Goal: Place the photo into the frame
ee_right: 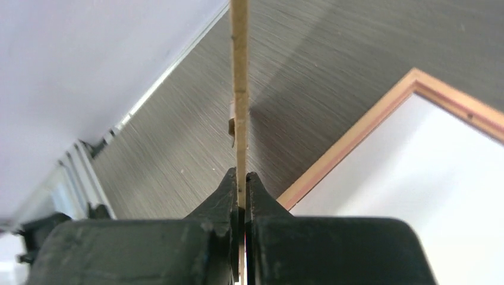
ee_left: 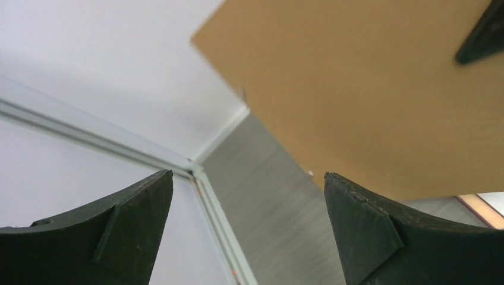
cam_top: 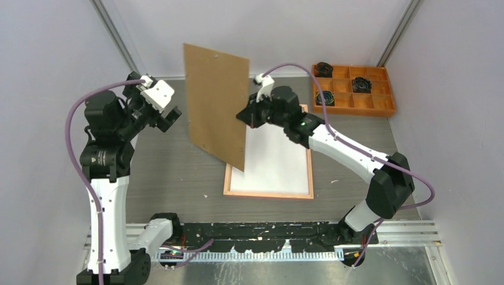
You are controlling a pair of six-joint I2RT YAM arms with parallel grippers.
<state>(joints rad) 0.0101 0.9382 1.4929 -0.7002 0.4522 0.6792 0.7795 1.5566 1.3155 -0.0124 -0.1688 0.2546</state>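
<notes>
The frame (cam_top: pixel 267 194) lies flat on the table, its tan wood border (ee_right: pixel 380 119) around a plain white surface (cam_top: pixel 276 160). The photo's seascape shows in no view. My right gripper (cam_top: pixel 248 116) is shut on the right edge of the brown backing board (cam_top: pixel 217 101), holding it upright and tilted above the frame's left side. In the right wrist view the board's thin edge (ee_right: pixel 239 77) runs up from between the closed fingers (ee_right: pixel 242 178). My left gripper (cam_top: pixel 169 116) hangs open to the board's left, apart from it. Nothing is between its fingers (ee_left: pixel 248 174), and the board (ee_left: pixel 368 89) fills the upper right.
An orange compartment tray (cam_top: pixel 356 111) with dark coiled items stands at the back right. White walls with metal corner rails (ee_left: pixel 208 196) close in the table on three sides. The arms' base rail (cam_top: pixel 261 231) runs along the near edge.
</notes>
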